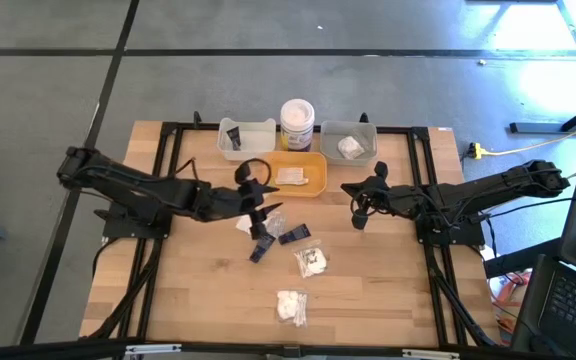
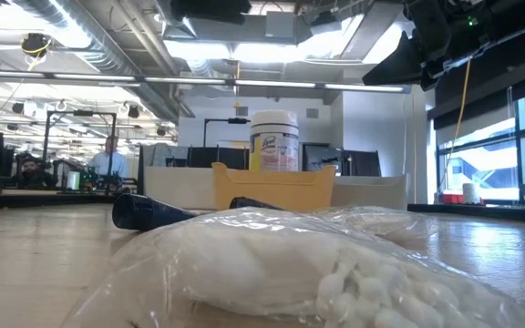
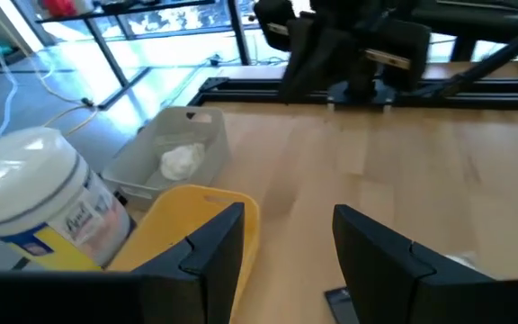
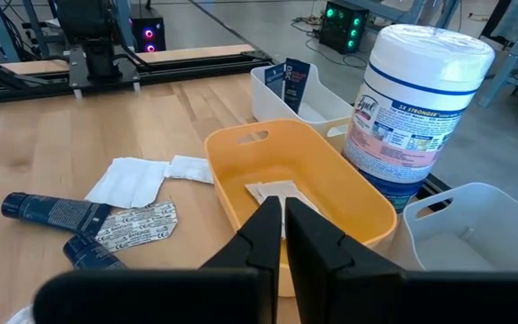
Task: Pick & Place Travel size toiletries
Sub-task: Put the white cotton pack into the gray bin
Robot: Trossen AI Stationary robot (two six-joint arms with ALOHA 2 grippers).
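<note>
Left hand (image 3: 281, 252) spread, empty | right hand (image 4: 283, 236) pressed together | wooden table (image 1: 368, 290) | open office beyond

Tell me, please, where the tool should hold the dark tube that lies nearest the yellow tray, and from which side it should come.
Probably across the middle of the dark tube's round body, coming from above. It lies flat on the table with bare wood along both long sides, whereas its end nearly meets a second tube and a flat sachet.

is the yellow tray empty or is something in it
Not empty. The yellow tray holds a flat beige sachet on its floor; the high view shows the same pale piece inside it.
</note>
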